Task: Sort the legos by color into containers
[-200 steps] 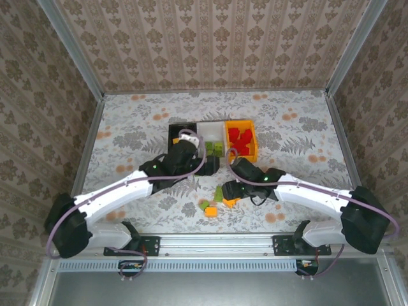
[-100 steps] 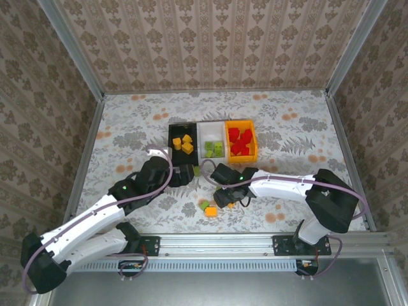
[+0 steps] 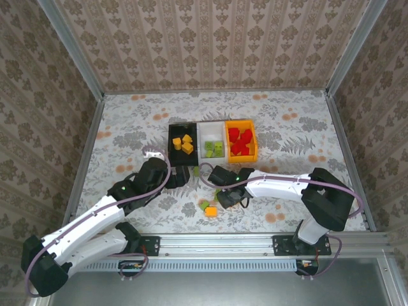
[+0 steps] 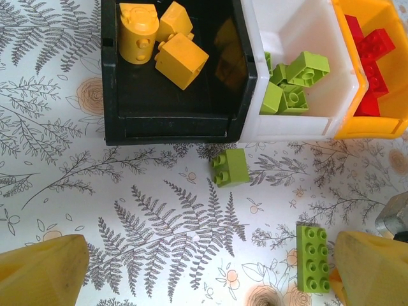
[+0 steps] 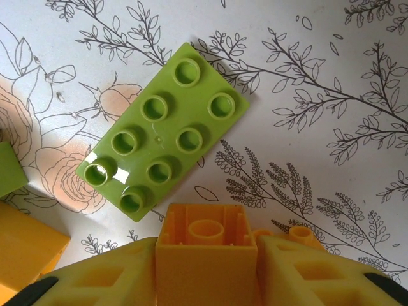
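Observation:
The containers stand in a row: black bin (image 3: pixel 171 137) with orange-yellow legos (image 4: pixel 172 48), white bin (image 4: pixel 287 126) with lime green ones (image 4: pixel 299 70), orange bin (image 3: pixel 250 153) with red ones (image 4: pixel 376 51). My right gripper (image 5: pixel 207 271) is shut on an orange-yellow brick (image 5: pixel 204 239), hollow underside towards the camera, just above the table. A flat lime green brick (image 5: pixel 162 156) lies right beyond it. My left gripper (image 4: pixel 207 274) hangs open in front of the black bin, nothing between its fingers. A small green brick (image 4: pixel 229 167) lies ahead of it.
More loose legos lie near my right gripper (image 3: pixel 223 196): a green one (image 3: pixel 204 206) and an orange-yellow one (image 3: pixel 210 211) toward the table's near edge. The flat green brick (image 4: pixel 312 258) sits close to my left gripper's right finger (image 4: pixel 376 268). Patterned walls enclose the table.
The right gripper has closed on the orange-yellow brick. The left arm drew back from over the bins toward the near left, then held still with its gripper open.

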### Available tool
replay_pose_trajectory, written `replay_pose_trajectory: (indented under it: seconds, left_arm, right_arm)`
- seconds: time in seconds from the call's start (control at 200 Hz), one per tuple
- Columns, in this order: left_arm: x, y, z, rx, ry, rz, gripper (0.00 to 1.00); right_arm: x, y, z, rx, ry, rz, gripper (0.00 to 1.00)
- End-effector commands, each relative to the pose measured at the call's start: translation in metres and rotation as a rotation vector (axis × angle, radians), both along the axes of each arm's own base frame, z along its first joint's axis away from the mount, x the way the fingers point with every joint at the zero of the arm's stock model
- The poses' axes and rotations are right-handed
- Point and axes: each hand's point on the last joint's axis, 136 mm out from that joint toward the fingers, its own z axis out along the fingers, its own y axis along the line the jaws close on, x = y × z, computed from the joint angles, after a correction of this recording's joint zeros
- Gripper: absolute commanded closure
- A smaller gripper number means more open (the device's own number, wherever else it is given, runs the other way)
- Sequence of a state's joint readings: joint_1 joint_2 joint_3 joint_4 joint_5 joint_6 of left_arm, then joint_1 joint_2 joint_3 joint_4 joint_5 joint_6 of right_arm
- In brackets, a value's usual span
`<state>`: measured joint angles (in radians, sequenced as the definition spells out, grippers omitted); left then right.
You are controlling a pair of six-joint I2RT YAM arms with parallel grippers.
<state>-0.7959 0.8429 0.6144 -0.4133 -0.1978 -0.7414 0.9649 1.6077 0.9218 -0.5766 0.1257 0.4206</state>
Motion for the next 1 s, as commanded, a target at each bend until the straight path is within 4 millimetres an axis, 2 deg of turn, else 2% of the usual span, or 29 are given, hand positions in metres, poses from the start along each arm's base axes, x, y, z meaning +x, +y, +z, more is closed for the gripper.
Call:
replay_pose_trajectory:
  seconds: [0.0,0.11,0.235,0.365,0.48,0.565,0.66,0.74,0.86,0.995]
  left_arm:
    - [-0.001,0.004,-0.002,0.000,0.014,0.013,0.00]
    - [-0.002,0.005,-0.004,0.000,0.019,0.014,0.00]
    - [-0.002,0.006,-0.003,0.002,0.016,0.011,0.00]
    - [-0.003,0.007,-0.005,0.004,0.020,0.014,0.00]
    - [-0.005,0.008,-0.008,-0.005,0.022,0.017,0.00]
    - [-0.005,0.009,-0.010,-0.006,0.024,0.021,0.00]
    - [-0.007,0.011,-0.013,-0.001,0.031,0.024,0.00]
    - [-0.009,0.017,-0.015,0.010,0.035,0.044,0.00]
    - [-0.014,0.027,-0.015,0.006,0.027,0.067,0.00]
    - [-0.021,0.039,-0.017,0.009,0.029,0.088,0.00]
  right_arm:
    - [-0.004,-0.004,-0.005,-0.044,0.017,0.013,0.58]
    - [0.000,-0.004,0.002,-0.034,-0.012,0.007,0.66]
    - [0.009,0.002,0.025,0.025,-0.077,-0.001,0.70]
    - [0.031,0.007,0.067,0.103,-0.177,-0.039,0.72]
    - [0.065,0.015,0.114,0.217,-0.273,-0.111,0.72]
    - [0.093,0.023,0.138,0.278,-0.322,-0.162,0.72]
    - [0.121,0.029,0.144,0.289,-0.335,-0.206,0.72]
    - [0.141,0.050,0.150,0.329,-0.351,-0.189,0.72]
    - [0.156,0.089,0.153,0.378,-0.333,-0.129,0.72]
    - [0.174,0.122,0.152,0.425,-0.308,-0.109,0.71]
